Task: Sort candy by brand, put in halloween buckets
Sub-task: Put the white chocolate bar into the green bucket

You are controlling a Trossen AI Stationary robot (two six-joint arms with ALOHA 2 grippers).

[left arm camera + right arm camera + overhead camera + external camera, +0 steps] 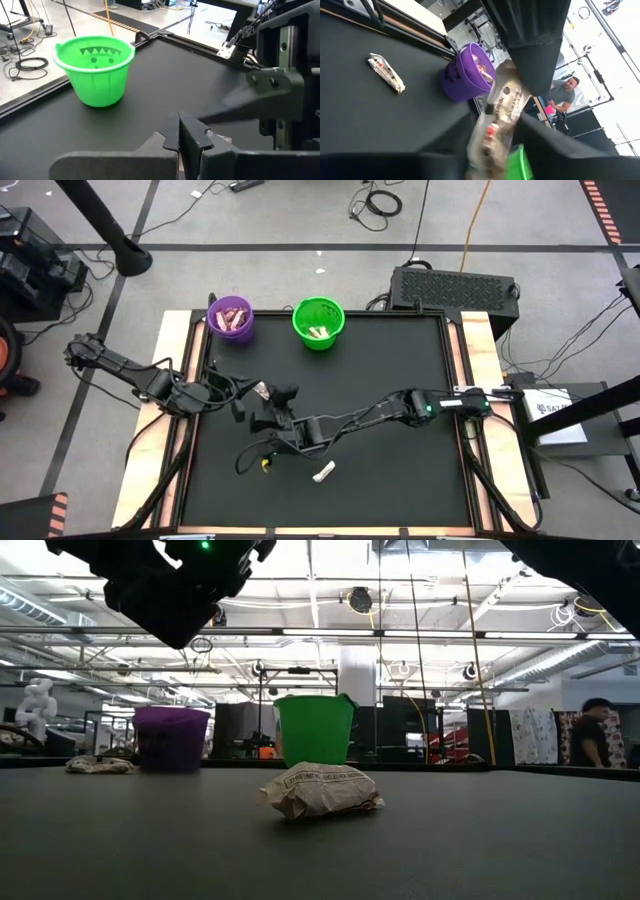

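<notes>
Now I'm watching both arms crowd mid-table: left gripper pressed together on a cream candy, right gripper open around it; front edge roomy.

Purple bucket, bright green bucket with jagged-mouth face, white-cream candy, black table.

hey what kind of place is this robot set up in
Probably a large industrial lab or workshop: a high ceiling with trusses and strip lights, cables on a taped concrete floor, and more workstations behind the black table.
</notes>
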